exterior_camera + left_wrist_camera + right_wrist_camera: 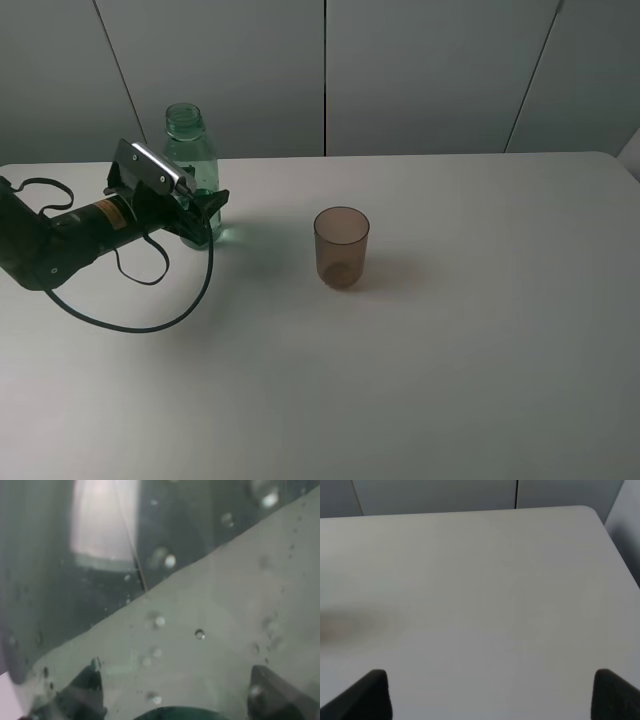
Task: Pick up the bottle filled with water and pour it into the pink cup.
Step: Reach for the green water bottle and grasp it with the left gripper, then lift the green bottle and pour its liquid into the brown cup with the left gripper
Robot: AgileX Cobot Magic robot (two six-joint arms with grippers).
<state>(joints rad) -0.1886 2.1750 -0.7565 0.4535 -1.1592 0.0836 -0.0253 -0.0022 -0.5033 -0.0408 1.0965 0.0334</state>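
Observation:
The bottle (190, 150), clear green with an open neck and water inside, stands upright at the back left of the white table (450, 380). My left gripper (205, 215) reaches in from the left and is shut on the bottle's lower body. In the left wrist view the wet bottle wall (200, 630) fills the picture, with a dark fingertip (85, 690) on either side. The pink cup (341, 247), a short brownish-pink tumbler, stands upright near the table's middle, well to the right of the bottle. My right gripper (490, 695) is open over bare table and holds nothing.
A black cable (140, 320) loops on the table below the left arm. Grey wall panels (420, 70) rise behind the table's far edge. The table's right edge and rounded far corner (600, 517) show in the right wrist view.

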